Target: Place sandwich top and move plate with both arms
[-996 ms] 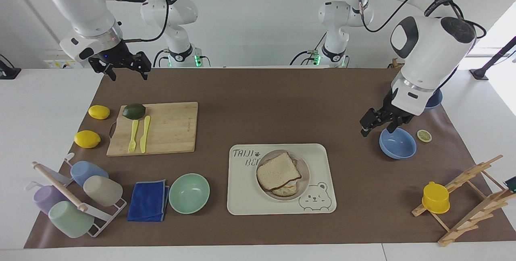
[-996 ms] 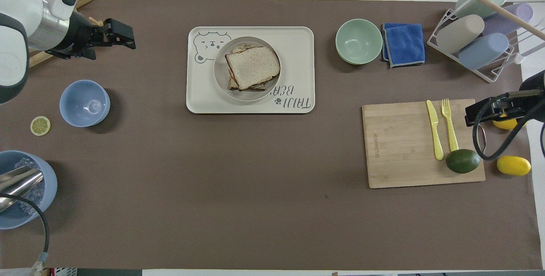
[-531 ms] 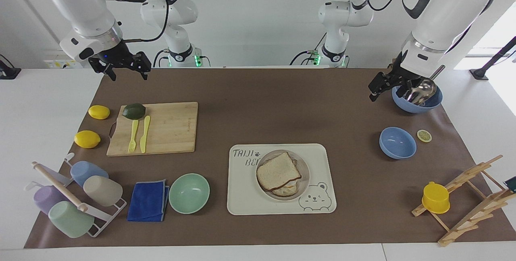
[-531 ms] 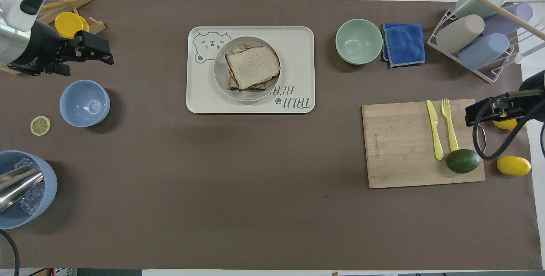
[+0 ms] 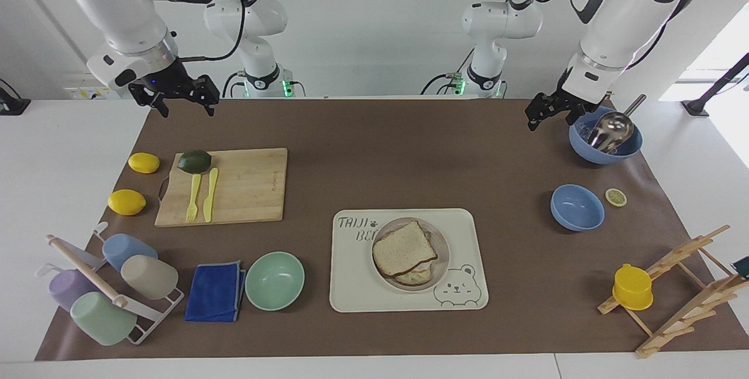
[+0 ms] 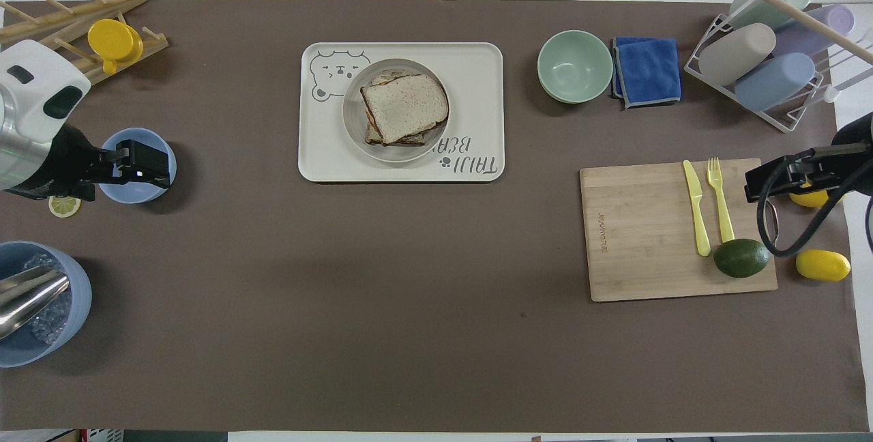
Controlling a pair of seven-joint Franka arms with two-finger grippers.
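- the sandwich top (image 5: 404,247), a pale slice with a brown crust, lies on the stacked sandwich in the plate (image 5: 440,262), overhanging the lower slices slightly askew.
- the plate sits inside the cream tray (image 5: 351,285) with a bear drawing, near the middle of the table's length and well away from the robots; a mint-green bowl (image 5: 274,280) stands just beside the tray toward the right arm's end.
- the left gripper (image 5: 547,111) hangs empty in the air, jaws spread wide, close to the small empty blue bowl at its own end of the table.
- the right gripper (image 5: 178,95) hangs empty and wide open above the table edge nearest the robots, close to the cutting board (image 5: 246,186), apparently waiting.
- the bread looks light, soft and easily dented; any nudge to square it up would best be gentle, at the crust edges rather than the crumb.
- the plate looks stiff, smooth and probably slippery, shallow with a thin rim; the load on it is loose and could slide if tilted.
- judged from here, the slice seems placed, and the plate move is not yet begun.
- a sensible hold would be one gripper on each of two facing points of the rim, clear of the bread, lifting level and together over the tray's lip.
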